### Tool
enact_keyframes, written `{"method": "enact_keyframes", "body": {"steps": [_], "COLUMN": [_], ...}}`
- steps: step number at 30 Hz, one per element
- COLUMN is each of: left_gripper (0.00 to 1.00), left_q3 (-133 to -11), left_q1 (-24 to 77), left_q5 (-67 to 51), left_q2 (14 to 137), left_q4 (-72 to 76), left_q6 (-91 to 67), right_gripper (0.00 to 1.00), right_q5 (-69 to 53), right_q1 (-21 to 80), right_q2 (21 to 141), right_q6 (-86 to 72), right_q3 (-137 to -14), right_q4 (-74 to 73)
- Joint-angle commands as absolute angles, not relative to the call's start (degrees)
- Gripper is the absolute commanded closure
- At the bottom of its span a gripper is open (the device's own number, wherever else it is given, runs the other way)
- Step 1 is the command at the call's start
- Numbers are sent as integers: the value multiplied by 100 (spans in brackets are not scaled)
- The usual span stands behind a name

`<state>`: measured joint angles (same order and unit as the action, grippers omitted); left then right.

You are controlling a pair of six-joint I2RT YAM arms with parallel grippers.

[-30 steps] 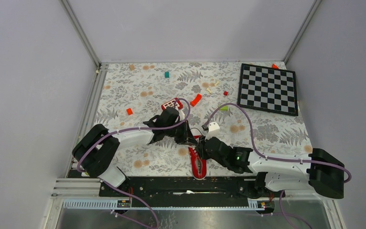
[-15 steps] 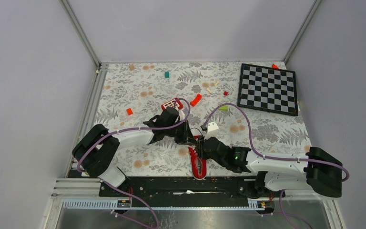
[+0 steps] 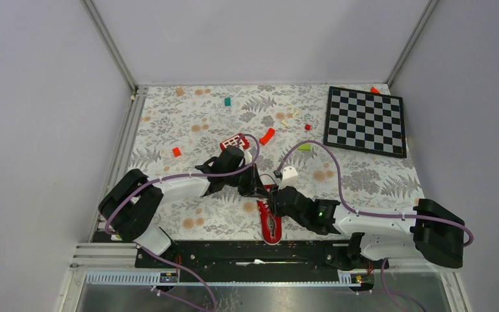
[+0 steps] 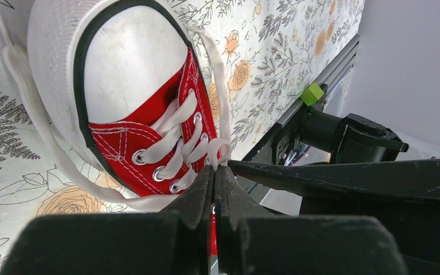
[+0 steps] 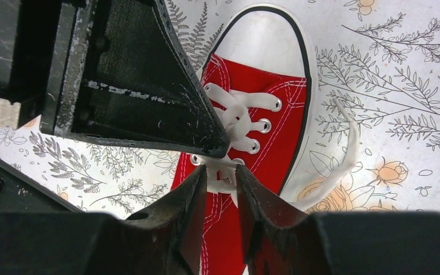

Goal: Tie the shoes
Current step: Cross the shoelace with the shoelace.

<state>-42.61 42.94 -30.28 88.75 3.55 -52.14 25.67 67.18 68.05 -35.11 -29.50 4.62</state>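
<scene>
One red canvas sneaker (image 3: 271, 226) is lying at the near edge of the floral surface (image 3: 169, 123), between the two arm bases, with both hands meeting over its white laces (image 5: 238, 98). Two hands working it: left hand (image 4: 215, 167) is pinching fully closed on a loose lace strand right beside the eyelets. Right hand (image 5: 220, 172) is sitting at a narrow gap, fingers straddling a lace crossing; can't tell if it's actually clamping. One more loose strand is trailing off the sneaker onto the surface. Elsewhere: one chessboard (image 3: 366, 120) lying far right, one red block with white squares (image 3: 234, 141) just behind the left hand, one curved red-orange piece (image 3: 268, 136) near it, and several small bits scattered toward the back.
</scene>
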Motion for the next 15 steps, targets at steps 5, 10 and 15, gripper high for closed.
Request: {"method": "enact_keyframes", "body": {"steps": [5,10,15], "left_gripper": [100,100,100], "left_q3": [-4359,-4360,-4351], "left_q1": [4266,4266,4271], "left_q5": [-3218,-3217,-3209], "left_q2": [8855,8833,8858], "left_q4": [550,541,533], "left_q6": [-5203,-5201,-5186], "right_gripper": [72,94,100], "right_q5": [2690,2585,2608], "right_q1": [6593,6574,6579], "right_q2": [6973,7030,6712], "right_q6": [-3418,-3412,-3376], "right_q3": [-3068,-3066,-3075], "right_q4": [600,666,558]}}
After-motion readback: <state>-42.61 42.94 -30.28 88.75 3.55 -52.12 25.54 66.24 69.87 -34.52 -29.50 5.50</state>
